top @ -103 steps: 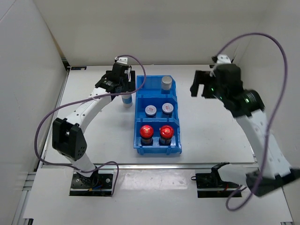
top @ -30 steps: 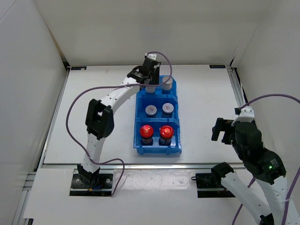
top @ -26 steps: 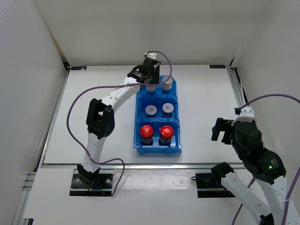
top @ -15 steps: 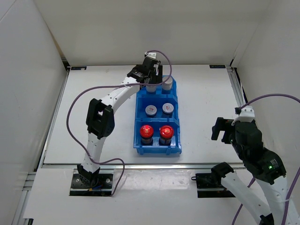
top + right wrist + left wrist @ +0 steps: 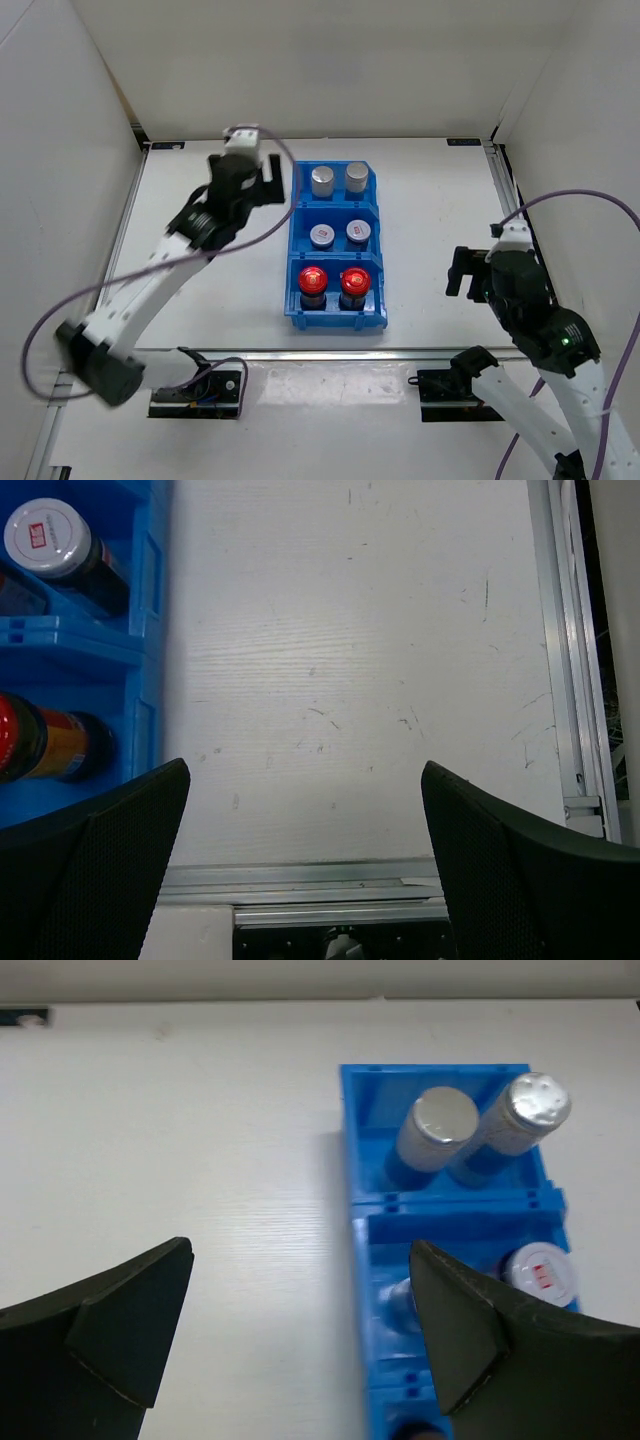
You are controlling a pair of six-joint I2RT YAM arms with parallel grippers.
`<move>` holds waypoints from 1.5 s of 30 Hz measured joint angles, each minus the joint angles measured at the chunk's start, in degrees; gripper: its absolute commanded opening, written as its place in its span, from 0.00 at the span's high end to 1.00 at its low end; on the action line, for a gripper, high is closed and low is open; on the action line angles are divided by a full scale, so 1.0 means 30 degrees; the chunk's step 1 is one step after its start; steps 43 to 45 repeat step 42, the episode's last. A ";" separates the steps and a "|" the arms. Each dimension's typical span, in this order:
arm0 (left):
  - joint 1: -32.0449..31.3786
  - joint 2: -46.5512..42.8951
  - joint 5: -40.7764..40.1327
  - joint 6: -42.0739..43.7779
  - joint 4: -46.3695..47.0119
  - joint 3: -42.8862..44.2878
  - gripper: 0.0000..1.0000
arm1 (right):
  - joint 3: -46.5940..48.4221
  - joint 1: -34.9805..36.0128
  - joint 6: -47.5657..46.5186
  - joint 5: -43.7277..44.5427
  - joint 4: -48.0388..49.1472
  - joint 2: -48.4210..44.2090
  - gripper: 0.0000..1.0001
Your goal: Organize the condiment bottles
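We saw all six bottles in the blue bin (image 5: pixel 335 318): two tall cylinders (image 5: pixel 322 181) in the far section, two silver-lidded jars (image 5: pixel 322 236) in the middle, two red-lidded jars (image 5: pixel 313 280) nearest. The left fingers (image 5: pixel 110 1330) and right fingers (image 5: pixel 100 860) were spread wide, holding nothing.

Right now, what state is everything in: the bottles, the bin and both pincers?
Tall silver-capped cylinders: standing, capped, far compartment.
Short silver-lidded jars: standing, lidded, middle compartment.
Red-lidded jars: standing, lidded, near compartment.
Blue bin: a pair in each of its three compartments.
Left pincer: open, empty, over the table left of the bin.
Right pincer: open, empty, over the table right of the bin.
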 measured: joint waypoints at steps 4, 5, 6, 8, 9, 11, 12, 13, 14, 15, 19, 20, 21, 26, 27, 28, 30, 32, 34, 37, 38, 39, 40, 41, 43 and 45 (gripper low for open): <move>-0.0022 -0.6244 -0.0903 0.1457 0.0648 -0.5107 0.01 | 0.0000 0.0007 -0.0240 -0.0444 0.0015 0.1319 0.00; -0.0029 -0.7570 -0.1122 0.1880 0.0583 -0.6258 0.01 | 0.0000 0.0007 -0.0386 -0.0721 0.0022 0.1464 0.00; -0.0044 -0.8735 -0.1246 0.2215 0.0532 -0.7351 0.01 | 0.0000 0.0007 -0.0488 -0.1027 0.0029 0.1523 0.00; -0.0066 -1.0914 -0.1457 0.2805 0.0423 -0.9245 0.01 | 0.0000 0.0007 -0.0780 -0.1625 0.0036 0.1552 0.00; -0.0080 -1.2335 -0.1530 0.3126 0.0291 -1.0375 0.01 | 0.0000 0.0007 -0.0911 -0.1945 0.0058 0.1479 0.00; -0.0117 -1.5205 -0.1486 0.3723 0.0109 -1.2262 0.01 | 0.0000 0.0000 -0.1129 -0.2499 0.0124 0.1428 0.00; -0.0117 -1.6801 -0.1297 0.4087 0.0022 -1.3172 0.01 | 0.0000 0.0007 -0.1275 -0.2805 0.0175 0.1443 0.00; -0.0117 -1.8207 -0.1064 0.4459 -0.0036 -1.3872 0.01 | 0.0000 0.0007 -0.1406 -0.3082 0.0211 0.1486 0.00; -0.0117 -1.9445 -0.0736 0.4758 -0.0022 -1.4455 0.01 | 0.0000 0.0007 -0.1494 -0.3351 0.0284 0.1515 0.00; -0.0117 -2.0669 -0.0095 0.5195 0.0044 -1.5045 0.01 | 0.0000 0.0007 -0.1603 -0.3585 0.0372 0.1661 0.00; -0.0124 -2.2695 0.1683 0.6171 0.0138 -1.6021 0.01 | 0.0000 0.0007 -0.1909 -0.4284 0.0532 0.2215 0.00; -0.0109 -2.2644 0.1953 0.6244 0.0219 -1.6028 0.01 | 0.0000 0.0007 -0.1938 -0.4313 0.0546 0.2237 0.00; -0.0109 -2.2505 0.2113 0.6251 0.0284 -1.6036 0.01 | -0.0007 0.0007 -0.1960 -0.4306 0.0546 0.2186 0.00; 0.0029 -2.0502 0.2739 0.6339 0.0605 -1.6028 0.01 | -0.0495 0.0007 -0.1880 -0.3818 0.0801 0.0583 0.00; 0.0036 -2.0036 0.2841 0.6368 0.0525 -1.6028 0.01 | -0.0546 0.0007 -0.1872 -0.3738 0.0801 0.0182 0.00; 0.0036 -1.9737 0.2878 0.6382 0.0437 -1.6028 0.01 | -0.0561 0.0000 -0.1865 -0.3643 0.0831 -0.0153 0.00; 0.0036 -1.9511 0.2907 0.6375 0.0211 -1.6028 0.01 | -0.0561 0.0000 -0.1865 -0.3555 0.0896 -0.0364 0.00; 0.0036 -1.9832 0.2907 0.6368 0.0124 -1.6028 0.01 | -0.0605 0.0007 -0.1872 -0.3555 0.0940 -0.0262 0.00; 0.0036 -2.0618 0.2907 0.6368 0.0109 -1.6028 0.01 | -0.0612 0.0007 -0.1872 -0.3548 0.0969 0.0015 0.00; 0.0036 -2.1799 0.2907 0.6360 0.0146 -1.6021 0.01 | -0.0619 0.0007 -0.1872 -0.3548 0.0984 0.0357 0.00; 0.0036 -2.2017 0.2914 0.6353 0.0182 -1.6021 0.01 | -0.0619 0.0007 -0.1872 -0.3548 0.0991 0.0393 0.00; 0.0036 -2.2148 0.2922 0.6353 0.0204 -1.6021 0.01 | -0.0619 0.0007 -0.1872 -0.3548 0.0991 0.0408 0.00; 0.0036 -2.2199 0.2936 0.6353 0.0233 -1.6021 0.01 | -0.0619 0.0007 -0.1872 -0.3548 0.0998 0.0415 0.00; 0.0036 -2.2214 0.2980 0.6353 0.0255 -1.6021 0.01 | -0.0619 0.0007 -0.1872 -0.3548 0.0998 0.0444 0.00; 0.0036 -2.2199 0.3016 0.6353 0.0262 -1.6021 0.01 | -0.0619 0.0007 -0.1872 -0.3548 0.1005 0.0546 0.00; 0.0036 -2.2199 0.3016 0.6353 0.0262 -1.6021 0.01 | -0.0619 0.0007 -0.1872 -0.3548 0.1005 0.0546 0.00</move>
